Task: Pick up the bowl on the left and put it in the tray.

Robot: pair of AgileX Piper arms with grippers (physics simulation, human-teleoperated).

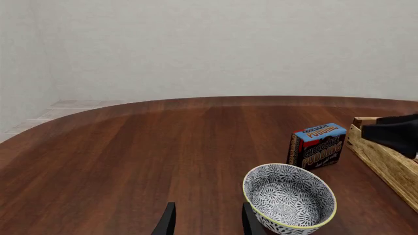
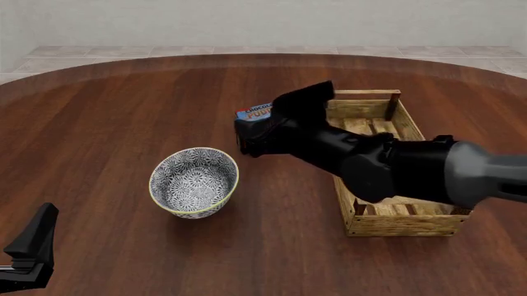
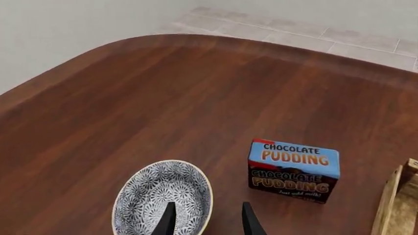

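Note:
The bowl (image 2: 194, 182), white with a dark-blue floral pattern and a pale yellow rim, stands upright on the table left of centre. The tray (image 2: 403, 226), a light-wood slatted crate, lies to its right. My right arm (image 2: 371, 160) reaches over the tray toward the bowl. In the right wrist view my right gripper (image 3: 207, 223) is open above the bowl (image 3: 163, 200), and the rim nearest the pudding box shows between its fingers. My left gripper (image 1: 207, 223) is open and holds nothing, short of the bowl (image 1: 289, 198) and to one side.
A chocolate pudding box (image 2: 257, 113) stands behind the bowl, close to the tray's far left corner, partly hidden by the right arm. The left arm (image 2: 31, 246) sits low at the front left. The table's curved far edge meets a tiled floor and wall.

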